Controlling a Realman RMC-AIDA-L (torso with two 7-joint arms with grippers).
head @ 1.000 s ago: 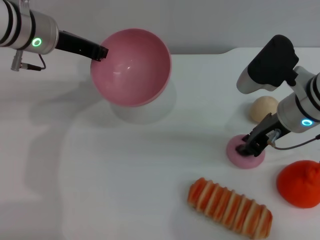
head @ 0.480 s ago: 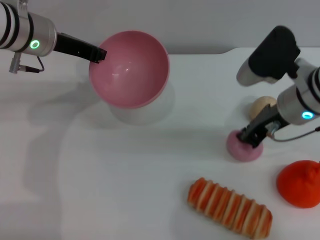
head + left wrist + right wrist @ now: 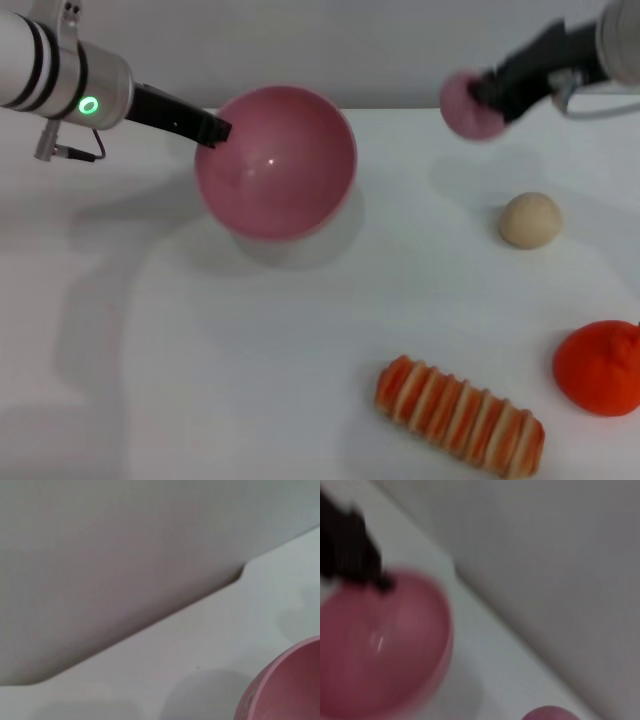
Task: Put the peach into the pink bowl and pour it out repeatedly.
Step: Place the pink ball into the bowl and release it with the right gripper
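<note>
Right gripper (image 3: 488, 98): seen raised at the far right of the table (image 3: 250, 400), fingers clamped on the peach (image 3: 466, 107), which is held clear of the surface, with its shadow cast below. Peach is well apart from the pink bowl (image 3: 277, 162); its top edge is also caught in the right wrist view (image 3: 550, 713).

Left gripper (image 3: 208, 129): pinched shut on the bowl's left rim; bowl is held above the table, its opening turned toward the head camera, nothing inside.

On the table to the right: beige ball (image 3: 529, 219), orange-red fruit (image 3: 601, 366), striped bread roll (image 3: 459, 414) toward the front.
</note>
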